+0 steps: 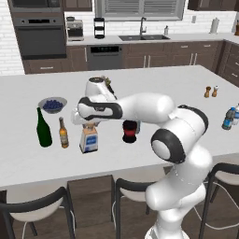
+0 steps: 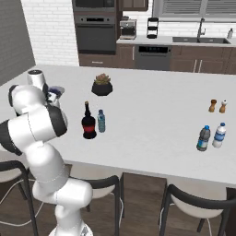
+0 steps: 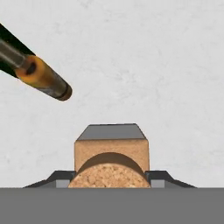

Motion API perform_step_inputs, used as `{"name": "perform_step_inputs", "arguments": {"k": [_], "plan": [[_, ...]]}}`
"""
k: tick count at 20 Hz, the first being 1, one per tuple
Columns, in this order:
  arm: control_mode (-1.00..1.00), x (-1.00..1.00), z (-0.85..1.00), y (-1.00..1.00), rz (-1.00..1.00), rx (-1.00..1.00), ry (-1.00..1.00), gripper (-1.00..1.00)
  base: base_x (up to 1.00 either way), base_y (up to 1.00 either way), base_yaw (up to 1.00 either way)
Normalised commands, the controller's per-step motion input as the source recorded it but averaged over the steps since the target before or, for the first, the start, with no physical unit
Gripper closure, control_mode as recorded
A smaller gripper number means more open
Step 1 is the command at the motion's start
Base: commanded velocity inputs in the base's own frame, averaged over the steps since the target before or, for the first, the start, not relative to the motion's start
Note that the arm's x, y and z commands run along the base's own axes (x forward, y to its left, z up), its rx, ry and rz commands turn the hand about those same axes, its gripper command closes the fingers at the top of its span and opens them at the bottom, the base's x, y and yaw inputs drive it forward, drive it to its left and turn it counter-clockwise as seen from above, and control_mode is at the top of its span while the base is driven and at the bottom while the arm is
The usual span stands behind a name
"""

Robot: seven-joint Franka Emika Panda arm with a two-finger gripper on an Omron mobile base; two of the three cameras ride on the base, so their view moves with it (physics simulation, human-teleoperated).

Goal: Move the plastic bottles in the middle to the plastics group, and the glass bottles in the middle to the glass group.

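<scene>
My gripper (image 1: 88,126) is shut on the tan stopper of the square glass bottle (image 1: 88,140) with the blue-white label. The bottle stands upright on the counter, just right of the slim amber bottle (image 1: 63,134) and the tall green bottle (image 1: 43,128). In the hand view the cork stopper (image 3: 110,153) sits between my fingertips (image 3: 59,178), with the amber bottle (image 3: 43,78) lying at the upper left. The dark round-bellied bottle (image 2: 88,122) with a red label stands mid-counter, and the small plastic water bottle (image 2: 101,121) is right beside it. The plastics pair (image 2: 203,138) stands far right.
A bowl of blueberries (image 1: 52,104) sits behind the green bottle. A potted plant (image 2: 102,85) stands mid-counter farther back. Salt and pepper shakers (image 2: 212,105) are at the right. Stools line the counter's near edge (image 1: 70,172).
</scene>
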Motion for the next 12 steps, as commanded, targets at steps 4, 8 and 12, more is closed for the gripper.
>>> {"name": "perform_step_inputs", "arguments": {"k": [4, 8, 12], "plan": [[-1.0, 0.44, 0.02, 0.06, 0.04, 0.0, 0.0, 1.0, 0.0, 0.0, 0.0], [-1.0, 0.06, 0.0, 0.02, 0.03, 0.0, 0.0, 1.0, 0.0, 0.0, 0.0], [-1.0, 0.08, 0.0, 0.06, 0.04, 0.0, 0.0, 1.0, 0.0, 0.0, 0.0]]}}
